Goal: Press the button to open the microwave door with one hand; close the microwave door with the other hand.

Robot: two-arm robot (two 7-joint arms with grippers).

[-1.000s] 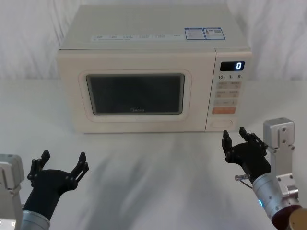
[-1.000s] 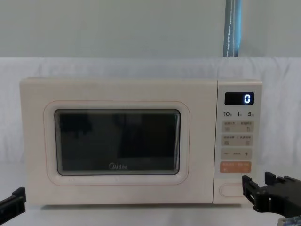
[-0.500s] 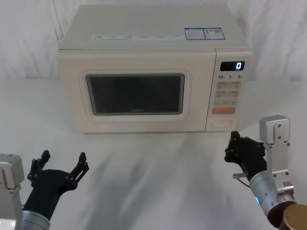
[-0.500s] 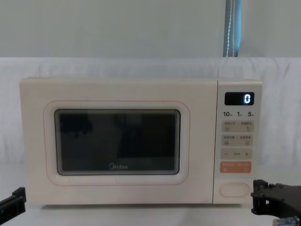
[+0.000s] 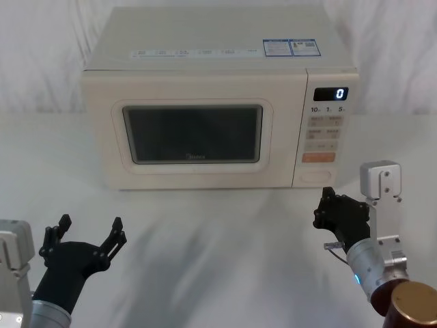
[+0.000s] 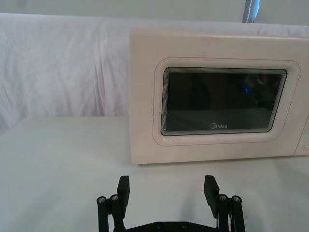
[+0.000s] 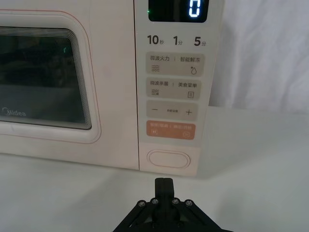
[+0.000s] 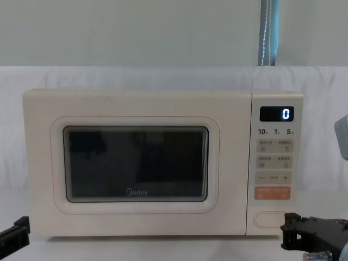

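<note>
Microwave-door opening is the step in hand, and the cream boxy Midea microwave [image 5: 212, 102] stands on the white cloth-covered surface [image 5: 218, 232] with its broad cream door and dark rounded window [image 5: 192, 133] fully shut. Starting at the right black two-finger claw [image 7: 164, 182], its fingertips are pressed together with nothing between them, forming a single blunt tip; it hovers just above the surface, a little in front of the oven's lower right corner and apart from it. Straight ahead of that tip, in the right wrist view, sits the wide oval cream button with its raised pill-shaped outline [image 7: 168, 159], at the foot of the narrow control panel, under the orange rectangular button [image 7: 167, 130] and the black display showing a blue "0" [image 7: 177, 9]. Farther out, the left black claw [image 6: 166, 191] waits low over the surface in front of the door's left part, well apart from it, fingers spread wide and empty. By my reading the next move calls for the right claw to advance and rise slightly, meeting the oval button squarely without touching the orange one; the left claw should stay clear of the door's swing until it is needed for closing.
</note>
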